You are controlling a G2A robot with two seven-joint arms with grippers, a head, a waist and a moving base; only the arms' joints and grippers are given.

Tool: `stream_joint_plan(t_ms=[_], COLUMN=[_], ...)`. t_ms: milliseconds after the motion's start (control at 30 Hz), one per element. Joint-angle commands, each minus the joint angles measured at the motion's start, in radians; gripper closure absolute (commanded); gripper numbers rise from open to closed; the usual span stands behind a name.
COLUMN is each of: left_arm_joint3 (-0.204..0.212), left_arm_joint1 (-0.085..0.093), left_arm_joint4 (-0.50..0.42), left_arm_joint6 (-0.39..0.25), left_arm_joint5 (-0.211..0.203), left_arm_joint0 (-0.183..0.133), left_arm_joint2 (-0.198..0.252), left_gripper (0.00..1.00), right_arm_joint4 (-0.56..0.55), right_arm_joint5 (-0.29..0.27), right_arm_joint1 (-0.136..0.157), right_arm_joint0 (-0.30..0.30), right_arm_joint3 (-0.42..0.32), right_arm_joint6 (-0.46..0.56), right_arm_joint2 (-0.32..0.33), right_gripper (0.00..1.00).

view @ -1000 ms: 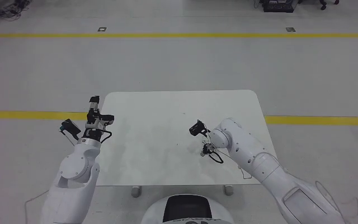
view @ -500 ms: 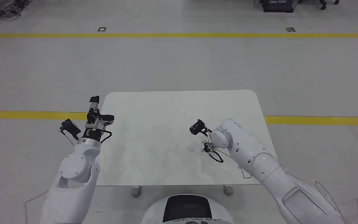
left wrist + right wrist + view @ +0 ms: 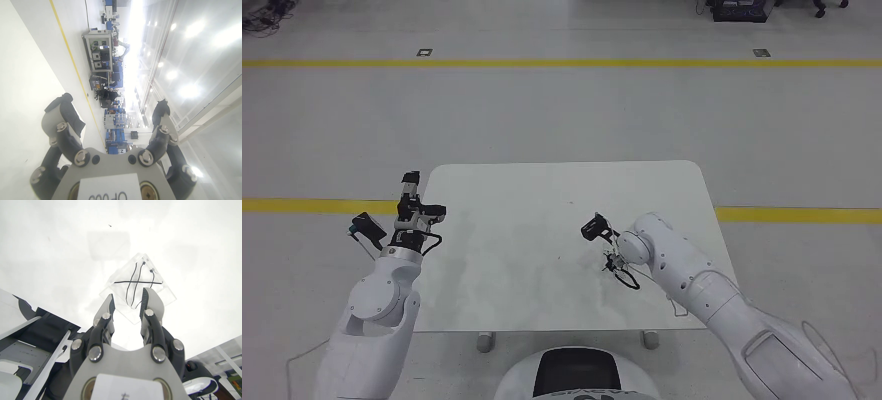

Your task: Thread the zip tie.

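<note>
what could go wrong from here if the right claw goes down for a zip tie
The zip ties lie crossed in the clear tray, so the partly closed right claw may pinch two at once or drag others along.
The tray looks light; the claw catching its wall might shove it across the table.
The left claw, open at the table's left edge, points away and could not steady the tray.

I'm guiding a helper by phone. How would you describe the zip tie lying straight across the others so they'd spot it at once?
On the white table, just ahead of the right claw, sits a clear square tray of thin black ties. The straight zip tie spans it side to side, crossing the curved zip ties, which all bend.
</note>
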Motion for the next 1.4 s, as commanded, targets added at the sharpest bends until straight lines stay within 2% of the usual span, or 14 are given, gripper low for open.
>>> stream_joint_plan(t_ms=[0,167,500,667,1367], left_arm_joint3=[0.000,0.000,0.000,0.000,0.000], left_arm_joint1=[0.000,0.000,0.000,0.000,0.000], left_arm_joint4=[0.000,0.000,0.000,0.000,0.000], left_arm_joint6=[0.000,0.000,0.000,0.000,0.000], left_arm_joint5=[0.000,0.000,0.000,0.000,0.000], left_arm_joint0=[0.000,0.000,0.000,0.000,0.000], left_arm_joint2=[0.000,0.000,0.000,0.000,0.000], left_gripper=[0.00,0.00,0.00,0.00,0.00], right_arm_joint4=[0.003,0.007,0.015,0.019,0.023], right_arm_joint5=[0.000,0.002,0.005,0.006,0.014], right_arm_joint1=[-0.004,-0.014,-0.039,-0.051,-0.095], right_arm_joint0=[0.005,0.016,0.043,0.055,0.092], right_arm_joint3=[0.013,0.050,0.123,0.156,0.260], right_arm_joint6=[-0.004,-0.014,-0.037,-0.046,-0.066], right_arm_joint2=[-0.004,-0.015,-0.040,-0.050,-0.081], right_gripper=[0.71,0.76,0.76,0.79,0.80])
